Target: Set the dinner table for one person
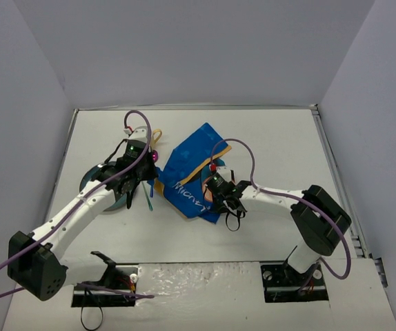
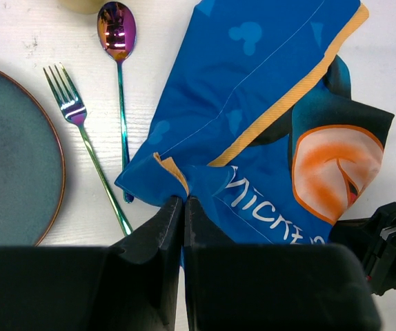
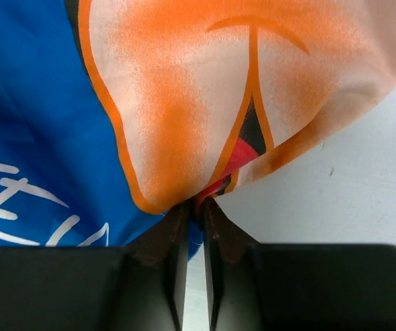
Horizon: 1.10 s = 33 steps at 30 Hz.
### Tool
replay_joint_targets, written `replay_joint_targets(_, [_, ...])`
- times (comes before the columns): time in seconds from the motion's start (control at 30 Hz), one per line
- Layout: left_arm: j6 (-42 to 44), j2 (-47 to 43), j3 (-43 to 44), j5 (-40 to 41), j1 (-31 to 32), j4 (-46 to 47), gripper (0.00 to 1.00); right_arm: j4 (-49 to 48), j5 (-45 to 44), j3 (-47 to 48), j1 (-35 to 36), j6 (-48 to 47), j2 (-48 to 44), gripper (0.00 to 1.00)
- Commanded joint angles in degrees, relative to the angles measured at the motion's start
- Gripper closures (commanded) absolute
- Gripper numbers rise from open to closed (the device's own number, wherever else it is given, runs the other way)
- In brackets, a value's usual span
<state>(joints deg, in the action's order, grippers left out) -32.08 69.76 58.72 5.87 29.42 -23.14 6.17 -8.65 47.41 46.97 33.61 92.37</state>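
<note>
Dinner table [image 1: 281, 145]: white top that carries every item; the placemat lies near its middle.
Placemat [image 2: 253, 103]: blue printed cloth, crumpled and folded over itself, not spread flat.
Left gripper [image 2: 184, 201]: jaws pressed together at the placemat's near-left corner, which folds up into the tips; it appears to pinch the cloth.
Right gripper [image 3: 196, 205]: jaws closed on a bunched fold of the placemat's orange print, at its near-right side.
Plate [image 2: 12, 158]: dark and round, on bare table left of the placemat, apart from it.
Fork [image 2: 81, 138]: iridescent, between the plate and the placemat, touching neither.
Spoon [image 2: 117, 34]: iridescent, just left of the placemat, its handle tip at the cloth's edge.
Step in hand: judged to be spreading the placemat, one arm on each near corner.
Done: the pieces are on the table, and both grippers hold the cloth.
Left to do: apparently flattening the placemat, setting the plate on it, and laying the fork and spoon beside the plate.
</note>
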Motion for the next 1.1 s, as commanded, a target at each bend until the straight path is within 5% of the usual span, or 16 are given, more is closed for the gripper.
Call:
replay_joint_targets(0.0, [-0.1, -1.5, 1.5, 1.1, -0.7, 1.0, 1.0, 4.0, -2.0, -0.3, -0.5, 1.6, 2.5, 0.96])
replay_joint_targets(0.3, [-2.7, -0.7, 0.5, -5.8, 0.2, 0.7, 1.0, 16.4, -12.6, 4.2, -18.9, -4.3, -10.1, 1.0])
replay_joint_targets(0.6, [-5.7, 2.2, -4.6, -7.5, 13.8, -0.4, 0.99, 19.3, -9.3, 1.6, -33.4, -8.0, -18.5, 1.0])
replay_joint_targets(0.67, [-5.5, 2.8, -5.2, -8.2, 15.5, -2.0, 0.87, 19.4, -7.8, 1.2, -33.7, -8.0, -18.6, 1.0])
replay_joint_targets(0.83, [-1.9, 1.4, -1.5, -0.7, 15.9, -7.7, 0.2, 19.4, -7.4, 0.7, -34.0, -8.1, -19.1, 1.0])
replay_joint_targets(0.9, [0.7, 2.2, 2.7, 4.1, 15.6, -9.3, 0.11, 19.3, -6.9, 0.5, -34.0, -8.1, -19.1, 1.0])
replay_joint_targets(1.07, [7.5, 11.7, 20.7, 8.1, 15.0, -6.4, 0.06, 18.6, -5.8, 0.1, -34.0, -7.9, -19.2, 1.0])
